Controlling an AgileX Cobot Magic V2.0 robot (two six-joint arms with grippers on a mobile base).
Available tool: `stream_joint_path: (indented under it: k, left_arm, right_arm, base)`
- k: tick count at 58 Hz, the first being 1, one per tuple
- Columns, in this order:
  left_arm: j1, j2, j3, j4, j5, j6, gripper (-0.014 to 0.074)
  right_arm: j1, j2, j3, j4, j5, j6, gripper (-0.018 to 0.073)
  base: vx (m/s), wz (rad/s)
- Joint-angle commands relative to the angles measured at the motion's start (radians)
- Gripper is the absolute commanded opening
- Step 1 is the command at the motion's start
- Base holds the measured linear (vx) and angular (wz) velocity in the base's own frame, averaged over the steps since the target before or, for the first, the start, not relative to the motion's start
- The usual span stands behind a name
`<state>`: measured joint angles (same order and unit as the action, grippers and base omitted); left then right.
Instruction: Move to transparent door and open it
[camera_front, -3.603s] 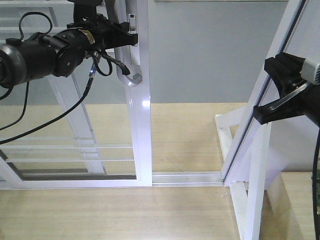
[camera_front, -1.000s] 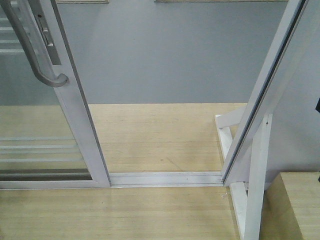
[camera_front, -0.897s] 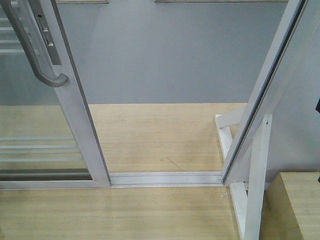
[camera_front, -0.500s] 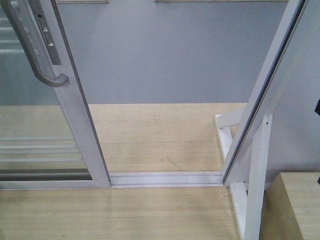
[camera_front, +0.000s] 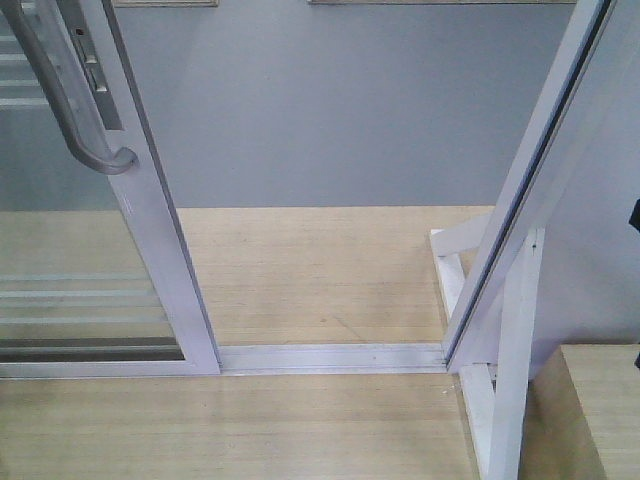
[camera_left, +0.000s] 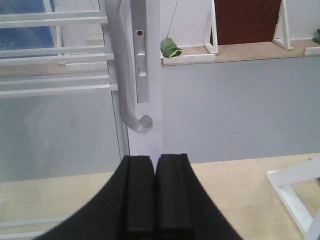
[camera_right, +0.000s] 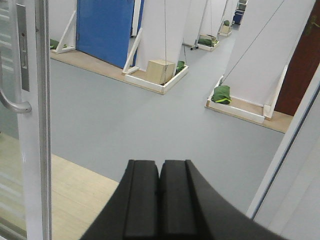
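Currently, the transparent door (camera_front: 150, 240) stands at the left of the front view, slid aside so that a wide gap separates its white edge stile from the door-frame post (camera_front: 530, 170) leaning across the right of the picture. Between the two, the white floor track (camera_front: 330, 357) lies exposed on the light wooden platform (camera_front: 250, 430), and grey flooring (camera_front: 330, 110) shows beyond the opening. Thin white horizontal bars (camera_front: 80, 297) cross the lower glass.

Door hardware: the curved grey tubular handle (camera_front: 75, 110) is mounted on the stile, its lower end hooking toward the frame. A narrow metal lock plate (camera_front: 90, 65) sits just beside it.

Left arm: the left gripper (camera_left: 155, 200) has its black fingers (camera_left: 139, 195) pressed together with nothing between them. It points at the stile, below the handle's hooked end (camera_left: 141, 123) and apart from it. No contact with the door is visible.

Right arm: the right gripper (camera_right: 160, 200) likewise has its fingers (camera_right: 142, 197) closed against each other and holds nothing. It faces through the open gap toward the grey floor. The door stile (camera_right: 35, 120) and handle tip (camera_right: 15, 106) appear at the left edge of this view, well apart from the gripper. Green bags (camera_right: 221, 94) rest on distant white-edged bases.
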<state>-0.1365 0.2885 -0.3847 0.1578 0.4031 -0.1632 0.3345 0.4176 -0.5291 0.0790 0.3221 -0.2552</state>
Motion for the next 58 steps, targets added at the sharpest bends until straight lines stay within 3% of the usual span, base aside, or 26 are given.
stream_joint_path:
  k: [1, 8, 29, 47, 52, 58]
  left_arm:
    - [-0.003, 0.005, -0.019, -0.016, -0.091, 0.009, 0.0]
    - [-0.003, 0.005, -0.004, -0.046, -0.113, 0.009, 0.0]
    - [-0.002, -0.009, 0.066, -0.034, -0.137, 0.016, 0.0]
    - [-0.004, -0.321, 0.38, -0.019, -0.156, 0.024, 0.0]
    - [-0.003, -0.31, 0.447, -0.023, -0.232, 0.021, 0.0]
    - [-0.003, -0.312, 0.434, -0.029, -0.174, 0.021, 0.0]
  right_arm:
    - [-0.004, 0.004, -0.031, 0.001, -0.08, -0.006, 0.0]
    - [-0.004, 0.004, -0.031, 0.001, -0.08, -0.006, 0.0]
    - [-0.004, 0.004, -0.031, 0.001, -0.081, -0.006, -0.0001]
    - [-0.004, 0.004, -0.031, 0.001, -0.08, -0.006, 0.0]
    - [-0.004, 0.006, -0.031, 0.001, -0.079, -0.006, -0.0001]
    - [-0.004, 0.007, -0.031, 0.001, -0.079, -0.006, -0.0001]
  base:
    - [0.0, 0.0]
    - [0.0, 0.0]
    - [0.0, 0.0]
    - [0.0, 0.0]
    - [0.0, 0.0]
    - [0.0, 0.0]
